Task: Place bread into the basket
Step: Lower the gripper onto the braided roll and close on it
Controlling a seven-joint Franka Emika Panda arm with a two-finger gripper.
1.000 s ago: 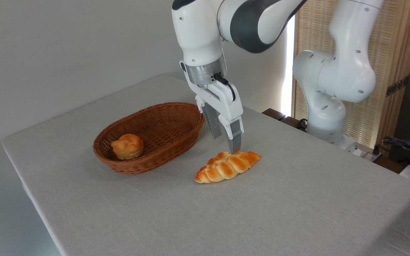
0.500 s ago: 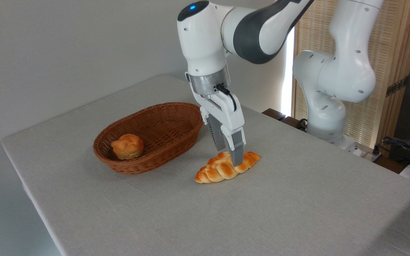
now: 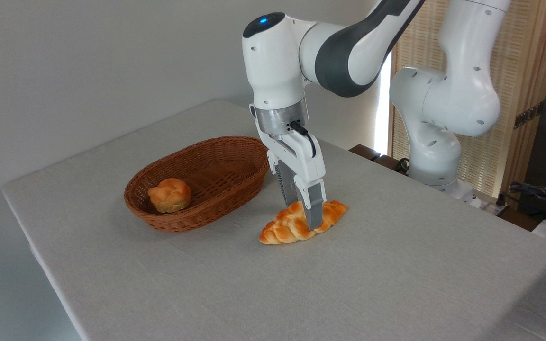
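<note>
One braided bread (image 3: 296, 226) lies on the gray desk (image 3: 396, 265), just beside the brown woven basket (image 3: 206, 189). It looks soft and light, so a gentle squeeze around its fat middle seems best. The gripper (image 3: 307, 215) has its fingers (image 3: 314, 210) apart, one on each side, not squeezing yet. A round bun (image 3: 169, 194) sits inside the basket.
</note>
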